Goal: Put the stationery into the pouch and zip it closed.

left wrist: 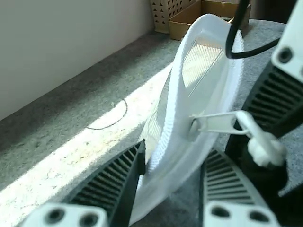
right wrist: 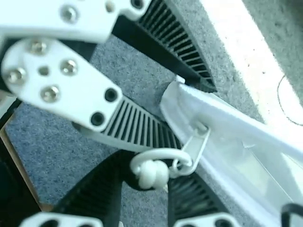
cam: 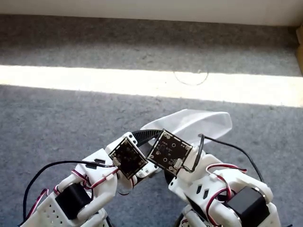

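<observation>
Grey carpeted surface (cam: 57, 127), sunlit band across it, thin dark thread loop (cam: 189, 84) lying there

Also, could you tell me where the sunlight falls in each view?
High view: a sun band crosses the carpet behind the pouch. Left wrist view: sun glows through the pouch's side near the pull. Right wrist view: a sunlit strip beyond the pouch, nearer carpet shaded.

The pouch (cam: 199, 124) is white and half clear, the carpet (cam: 57, 123) speckled grey, the fingers (left wrist: 111, 187) black with fine ribs.
</observation>
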`<state>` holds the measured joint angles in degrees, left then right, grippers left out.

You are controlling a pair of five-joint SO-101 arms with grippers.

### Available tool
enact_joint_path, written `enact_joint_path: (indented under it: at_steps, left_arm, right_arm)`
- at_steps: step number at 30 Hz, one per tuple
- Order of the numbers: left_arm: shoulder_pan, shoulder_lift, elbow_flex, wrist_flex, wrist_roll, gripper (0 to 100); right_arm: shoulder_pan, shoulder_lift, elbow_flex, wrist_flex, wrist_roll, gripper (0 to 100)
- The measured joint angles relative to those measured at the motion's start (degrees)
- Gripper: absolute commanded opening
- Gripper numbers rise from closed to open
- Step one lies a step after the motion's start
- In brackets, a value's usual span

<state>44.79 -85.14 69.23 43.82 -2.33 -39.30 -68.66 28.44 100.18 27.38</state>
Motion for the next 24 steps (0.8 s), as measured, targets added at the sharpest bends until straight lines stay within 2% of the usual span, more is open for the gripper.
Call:
enact_joint_path:
  at_steps: [4,14,19,24]
  left_arm:
    - [0.35,0.26,0.00,0.00,0.00,9]
    - [0.35,0.62,0.00,0.00,0.00,8]
    - [0.35,0.62,0.00,0.00,-0.26,0]
    - [0.44,0.62,0.09,0.00,-7.47,1]
  right_arm:
    - [0.18,0.00,0.00,0.00,0.00,0.5]
    - [0.18,0.00,0.00,0.00,0.00,0.5]
    - [2.46,0.00,0.00,0.00,-1.85,0.5]
    - [7.74,0.00,-0.97,0.00,-2.29,0.5]
